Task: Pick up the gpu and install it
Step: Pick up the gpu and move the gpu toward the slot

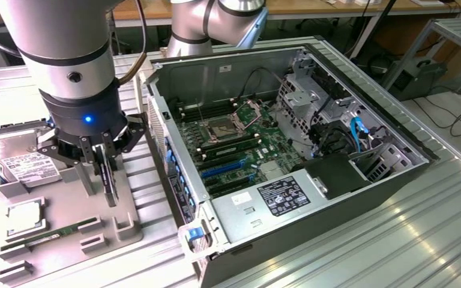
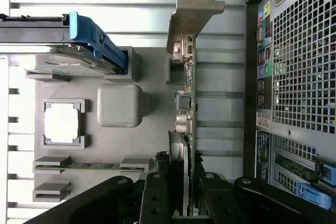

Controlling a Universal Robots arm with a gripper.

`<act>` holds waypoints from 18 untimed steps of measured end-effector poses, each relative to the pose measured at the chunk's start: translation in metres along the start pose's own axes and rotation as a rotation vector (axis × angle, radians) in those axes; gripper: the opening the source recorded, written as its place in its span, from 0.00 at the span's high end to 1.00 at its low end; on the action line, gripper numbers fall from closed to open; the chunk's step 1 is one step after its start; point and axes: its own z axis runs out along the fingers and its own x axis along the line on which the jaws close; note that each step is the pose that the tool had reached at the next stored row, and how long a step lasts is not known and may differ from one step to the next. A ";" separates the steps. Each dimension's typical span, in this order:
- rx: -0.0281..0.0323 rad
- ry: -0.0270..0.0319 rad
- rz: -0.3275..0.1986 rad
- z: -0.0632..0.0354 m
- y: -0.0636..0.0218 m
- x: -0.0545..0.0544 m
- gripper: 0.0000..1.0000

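**A:** Where is the graphics card point(image 2: 189, 108) at this moment?

**B:** It is held in the jaws above the grey holder tray point(image 1: 126, 219) on the tabletop point(image 1: 391, 240). That puts it just beside the open computer case point(image 1: 239, 57), on the exterior view's left. Its silver bracket point(image 2: 191, 11) is at the end of the card farthest from the jaws.

**A:** And the jaws?

**B:** They are drawn in narrow, with one finger point(image 2: 155, 203) against each face of the card, so I read that as a firm pinch on its upper edge. The lower edge has left the holder's slot.

**A:** So the step in hand is carrying it to the case. How is that done well?

**B:** In my judgement the card should go across to the case, slowly, without any twist. The grip sits toward one end, so the bracket end will probably want to sag, and a tilt could make the card catch on the case.

**A:** Is anything nearby at risk?

**B:** The case wall stands close on one side of the card, and the bracket sticks out past the board, so knocking that wall is the main worry. The hard drive point(image 1: 26, 165), the processor chip point(image 1: 24, 217) and the memory stick point(image 1: 50, 237) share the tray. They lie well apart from the card on its other side.

**A:** What about grip pressure?

**B:** It should be enough to stop the card slipping and no more, since a circuit board pinched by its faces will not take much squeezing.
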 end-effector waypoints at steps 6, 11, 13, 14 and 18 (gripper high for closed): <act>-0.0017 0.0000 0.000 -0.0039 0.0002 0.000 0.73; -0.0031 -0.0001 0.000 -0.0063 0.0003 0.000 0.73; -0.0036 0.0000 0.000 -0.0073 0.0003 0.000 0.73; -0.0040 0.0000 0.000 -0.0077 0.0003 0.000 0.73; -0.0055 -0.0002 0.000 -0.0099 0.0004 0.000 0.73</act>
